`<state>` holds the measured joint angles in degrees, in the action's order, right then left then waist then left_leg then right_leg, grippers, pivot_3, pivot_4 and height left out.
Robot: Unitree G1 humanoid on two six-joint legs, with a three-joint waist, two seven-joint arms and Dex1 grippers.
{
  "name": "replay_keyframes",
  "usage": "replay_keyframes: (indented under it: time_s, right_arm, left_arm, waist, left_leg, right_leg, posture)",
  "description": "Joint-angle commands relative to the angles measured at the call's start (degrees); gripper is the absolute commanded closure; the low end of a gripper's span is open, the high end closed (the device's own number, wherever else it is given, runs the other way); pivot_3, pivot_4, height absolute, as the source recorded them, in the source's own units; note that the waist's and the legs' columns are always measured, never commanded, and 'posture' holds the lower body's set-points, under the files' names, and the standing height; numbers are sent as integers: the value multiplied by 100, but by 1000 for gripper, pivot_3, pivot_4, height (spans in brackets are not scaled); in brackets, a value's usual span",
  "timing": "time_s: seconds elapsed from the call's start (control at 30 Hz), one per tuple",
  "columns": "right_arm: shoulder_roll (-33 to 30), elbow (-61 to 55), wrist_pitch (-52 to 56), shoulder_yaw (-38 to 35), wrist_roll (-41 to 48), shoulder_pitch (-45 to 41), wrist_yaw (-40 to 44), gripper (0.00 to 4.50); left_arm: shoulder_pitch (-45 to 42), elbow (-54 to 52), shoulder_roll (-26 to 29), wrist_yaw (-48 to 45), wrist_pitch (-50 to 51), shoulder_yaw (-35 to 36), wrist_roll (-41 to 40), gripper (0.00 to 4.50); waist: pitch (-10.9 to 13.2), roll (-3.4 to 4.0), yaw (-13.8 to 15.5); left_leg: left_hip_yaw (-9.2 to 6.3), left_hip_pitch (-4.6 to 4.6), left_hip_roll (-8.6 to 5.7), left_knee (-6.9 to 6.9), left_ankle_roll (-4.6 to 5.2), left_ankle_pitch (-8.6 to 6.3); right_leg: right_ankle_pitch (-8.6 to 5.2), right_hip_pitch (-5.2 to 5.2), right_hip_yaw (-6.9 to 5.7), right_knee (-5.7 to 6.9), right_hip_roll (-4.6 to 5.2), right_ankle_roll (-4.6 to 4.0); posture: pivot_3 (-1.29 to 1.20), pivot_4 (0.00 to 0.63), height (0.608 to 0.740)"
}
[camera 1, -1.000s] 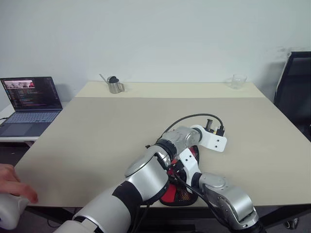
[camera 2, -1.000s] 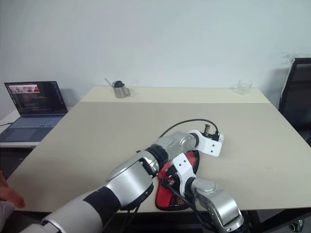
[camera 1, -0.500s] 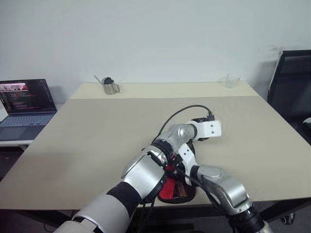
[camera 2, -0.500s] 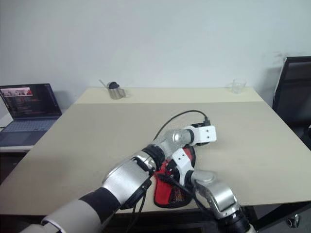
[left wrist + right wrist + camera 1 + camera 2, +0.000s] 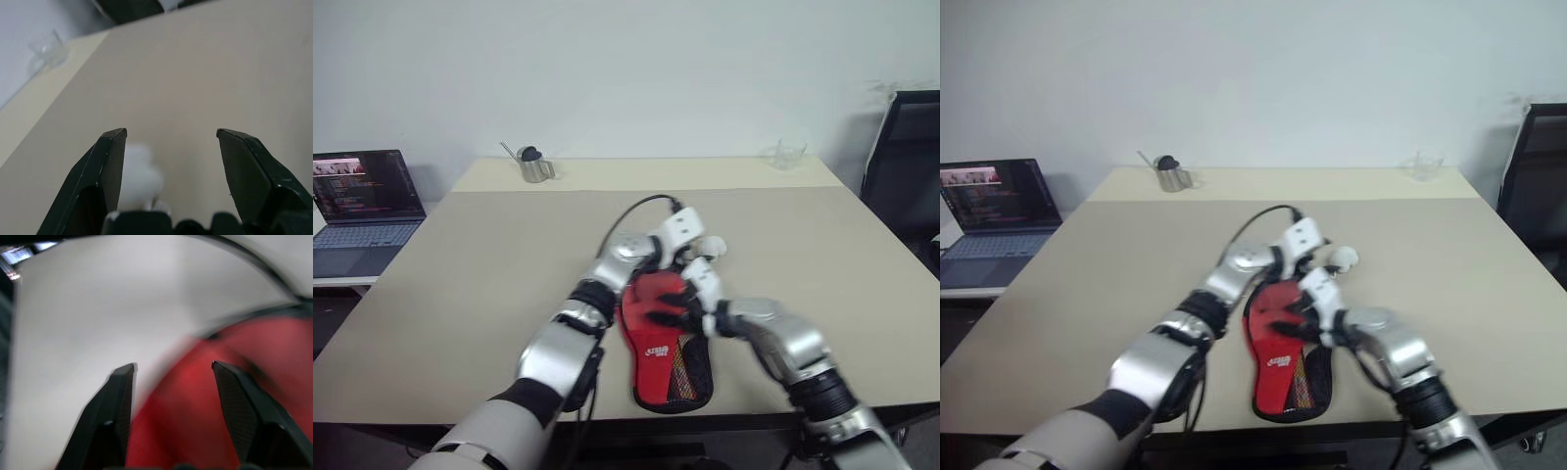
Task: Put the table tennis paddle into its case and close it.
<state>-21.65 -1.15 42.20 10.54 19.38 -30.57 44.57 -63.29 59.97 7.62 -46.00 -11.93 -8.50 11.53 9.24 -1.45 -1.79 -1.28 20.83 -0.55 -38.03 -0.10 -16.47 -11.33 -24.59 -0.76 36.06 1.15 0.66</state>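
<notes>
The case (image 5: 664,345) lies red side up, its mesh pocket and white logo showing, near the table's front edge. Its white plush keychain (image 5: 715,248) rests on the table at the case's far end. My left gripper (image 5: 171,132) hovers open just past that far end with nothing between its fingers, and the plush (image 5: 140,177) sits blurred beside one finger. Over the round part of the case, my right gripper (image 5: 173,364) is open too, with the red fabric (image 5: 205,416) right below it; its black fingers (image 5: 668,306) lie over the case. The table tennis paddle is hidden.
A metal pitcher (image 5: 536,168) stands at the table's far left and a clear glass (image 5: 789,154) at the far right. A laptop (image 5: 362,196) sits on a side desk to the left. A black chair (image 5: 909,166) is off the right edge.
My left arm has swung left and rolled, uncovering the case. The right gripper has moved over the case's round part. The camera has shifted as well.
</notes>
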Motion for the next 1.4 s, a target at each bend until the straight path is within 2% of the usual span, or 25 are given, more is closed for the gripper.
replay_keyframes:
  time_s: [0.03, 0.2, 0.33, 0.43, 0.53, 0.77, 0.83, 0.97, 1.23, 1.4]
  right_arm:
    - [-392, -520, 290, -725, 650, -402, 422, 1801]
    - [-978, -681, 635, -1207, 985, -621, 561, 1801]
    - [-1452, -410, 279, -1207, 779, -701, 702, 1801]
    - [-1343, 566, -257, -1292, 305, -1204, 86, 1801]
    - [-1047, 1330, -605, -1422, 47, -1657, -506, 1801]
    - [-578, 1876, -976, -1153, -201, -2011, -544, 1801]
    - [-423, 2314, -1152, -1095, -464, -2221, -880, 1801]
    - [46, 3766, -1285, -1384, -804, -2829, -2171, 1801]
    - [400, 5199, -1977, -1401, -1126, -3256, -2653, 1801]
    - [574, 5644, -2071, -1538, -1132, -3492, -2772, 1801]
  left_arm:
    - [289, -1225, 422, -454, 407, 391, -648, 1313]
    - [646, -2230, 998, -799, 1016, 647, -1167, 1313]
    - [1156, -2912, 1327, -1143, 1161, 439, -1275, 1313]
    - [1736, -3985, 1499, -1385, 1910, 68, -1262, 1313]
    - [2086, -4509, 1535, -1389, 2400, -44, -1342, 1313]
    - [2426, -4943, 1462, -1166, 3102, -239, -1336, 1313]
    - [2423, -4921, 1468, -1026, 3271, -317, -1234, 1313]
    - [2442, -4697, 1244, -422, 3705, -340, -1094, 1313]
    - [3034, -4787, 680, -24, 3789, -541, -1222, 1313]
    - [3391, -4338, 293, 551, 3327, -199, -1397, 1313]
  waist:
    - [34, -1, -7]
    - [64, -11, 27]
    - [63, -10, 29]
    - [67, -15, 7]
    - [71, -18, 15]
    - [71, -17, 7]
    - [71, -17, -2]
    - [71, -16, 9]
    - [70, -15, 15]
    - [67, -10, 16]
  left_leg:
    - [-1, 0, 5, 0, 0, 0]
    - [-19, 11, 21, 3, 0, 0]
    - [-3, 8, 5, 4, 1, -1]
    - [10, 7, 6, -3, 2, -1]
    - [9, 7, 9, -7, 2, 0]
    - [0, 6, 23, -1, 3, 0]
    - [5, 6, 21, -4, 3, 0]
    - [7, 0, 18, -7, 2, 0]
    - [7, 10, 17, 5, 2, 0]
    - [6, 3, 17, 2, 2, 0]
  right_leg:
    - [0, -1, 3, 1, -2, -1]
    - [15, -13, -4, 8, -6, -34]
    - [16, -10, 8, 5, -2, -34]
    - [20, -9, 15, 0, 1, -28]
    - [22, -10, 19, 5, 0, -31]
    - [25, -11, 16, 8, -3, -44]
    - [26, -12, 19, 8, -2, -43]
    - [27, -11, 22, 17, 3, -45]
    - [29, -19, 23, 12, 18, -48]
    - [31, -15, 22, 18, 21, -50]
  posture:
    - [0, 150, 740]
    - [0, 150, 740]
    - [0, 150, 740]
    - [0, 150, 740]
    - [0, 150, 740]
    - [0, 150, 740]
    - [0, 150, 740]
    - [0, 150, 740]
    - [0, 150, 740]
    - [0, 150, 740]
